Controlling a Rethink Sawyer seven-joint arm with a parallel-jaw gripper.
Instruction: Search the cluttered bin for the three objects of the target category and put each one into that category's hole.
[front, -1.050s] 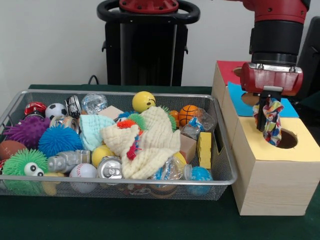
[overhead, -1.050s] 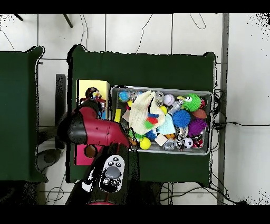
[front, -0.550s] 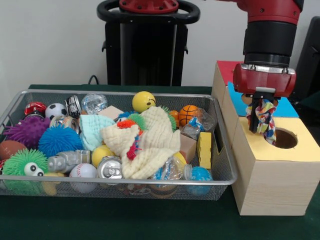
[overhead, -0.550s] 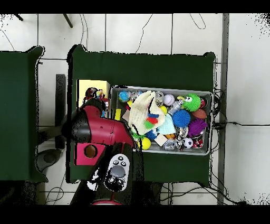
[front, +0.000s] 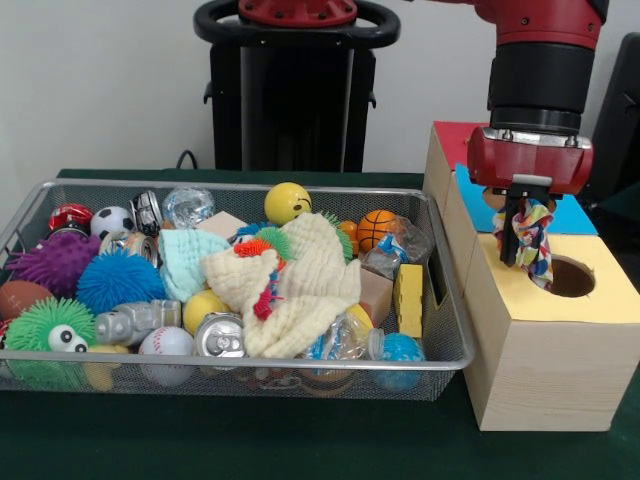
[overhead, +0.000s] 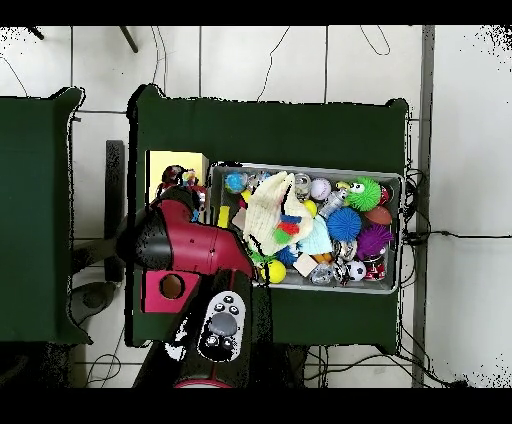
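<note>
My gripper (front: 524, 232) hangs over the yellow top of the wooden box (front: 545, 330), shut on a multicoloured patterned cloth (front: 530, 246) that dangles just left of the round hole (front: 572, 277). The cloth's lower end reaches about the hole's rim level. In the overhead view the cloth (overhead: 178, 183) shows over the yellow panel (overhead: 176, 164), with the red arm (overhead: 190, 250) covering the gripper. In the wire bin (front: 240, 375) lie a cream cloth (front: 300, 285) and a pale green cloth (front: 190, 258) among the clutter.
The bin also holds spiky balls, a baseball (front: 165, 345), a can (front: 220, 337), a yellow smiley ball (front: 287, 202), a small basketball (front: 376, 228) and plastic bottles. Blue (front: 575, 215) and red (front: 457, 140) box panels lie behind the yellow one. The bin wall stands close to the box.
The gripper with the cloth shifted slightly left, away from the hole, between one second and half a second ago. Since then it has hardly moved.
</note>
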